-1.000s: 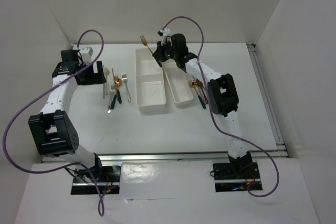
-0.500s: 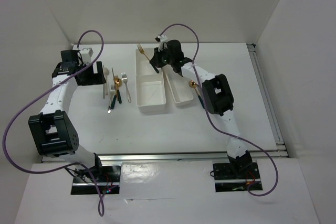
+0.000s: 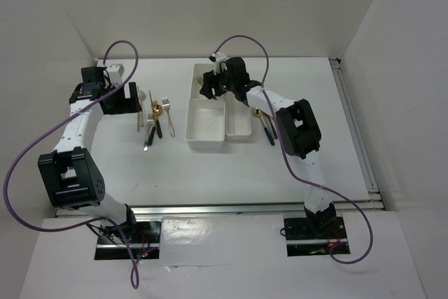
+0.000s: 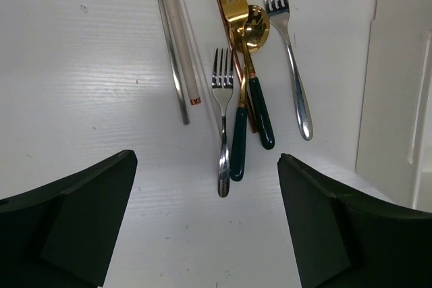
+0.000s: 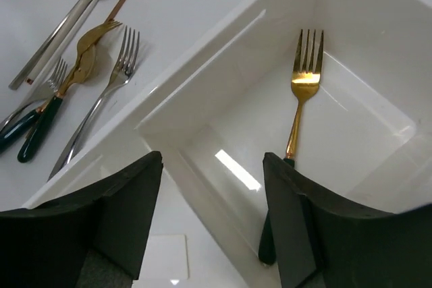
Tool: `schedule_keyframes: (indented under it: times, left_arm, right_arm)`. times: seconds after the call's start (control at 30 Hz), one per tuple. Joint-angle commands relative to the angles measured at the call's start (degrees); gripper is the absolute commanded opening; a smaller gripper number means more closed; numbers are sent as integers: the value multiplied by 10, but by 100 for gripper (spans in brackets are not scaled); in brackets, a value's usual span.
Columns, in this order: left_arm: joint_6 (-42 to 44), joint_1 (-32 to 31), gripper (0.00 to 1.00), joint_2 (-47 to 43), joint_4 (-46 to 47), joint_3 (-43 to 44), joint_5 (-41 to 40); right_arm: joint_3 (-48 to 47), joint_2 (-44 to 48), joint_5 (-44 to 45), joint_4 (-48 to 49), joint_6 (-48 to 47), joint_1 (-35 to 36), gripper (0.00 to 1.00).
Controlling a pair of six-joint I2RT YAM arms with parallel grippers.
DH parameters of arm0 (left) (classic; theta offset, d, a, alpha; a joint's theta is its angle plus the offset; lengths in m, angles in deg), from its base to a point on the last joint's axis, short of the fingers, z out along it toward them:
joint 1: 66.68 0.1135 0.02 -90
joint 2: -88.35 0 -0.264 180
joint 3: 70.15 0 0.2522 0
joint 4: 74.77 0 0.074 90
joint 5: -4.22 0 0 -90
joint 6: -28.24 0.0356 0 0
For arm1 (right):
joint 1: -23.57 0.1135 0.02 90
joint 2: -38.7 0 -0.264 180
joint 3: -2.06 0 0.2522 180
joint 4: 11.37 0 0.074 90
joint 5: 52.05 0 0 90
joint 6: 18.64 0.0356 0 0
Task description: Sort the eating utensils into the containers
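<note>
Gold fork in the tray's far square bin

The gold fork lies flat in a square compartment of the white tray. The right gripper stands above it with fingers wide apart, clasping nothing. The left gripper, also spread wide, hangs over the loose cutlery on the table beside the tray.

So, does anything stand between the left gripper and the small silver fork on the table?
Nothing visible does. The left gripper is open, with only bare table before the small silver fork. A teal handle lies close beside it.
</note>
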Motion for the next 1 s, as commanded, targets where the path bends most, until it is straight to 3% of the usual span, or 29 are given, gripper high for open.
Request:
schedule_keyframes:
  times: [0.0,0.23,0.33,0.37,0.47,0.63,0.97]
  left_arm:
    - [10,-2,100,4,9,4,19]
    - [5,-7,100,14,35,-10,35]
    - [5,-7,100,32,35,-10,35]
    - [5,-7,100,39,35,-3,35]
    - [0,-13,100,39,45,3,35]
    - [-5,-13,100,44,45,15,35]
    - [0,-13,100,44,45,20,23]
  right_arm:
    - [42,115,10,4,-4,-44,67]
    - [127,297,-31,-33,10,-157,64]
    - [140,340,-59,-105,-13,-207,57]
    - [150,351,-49,-162,-29,-214,49]
    - [262,398,-32,-176,-90,-245,39]
    - [371,428,-9,-196,-184,-250,31]
    - [466,432,18,-201,-201,-228,30]
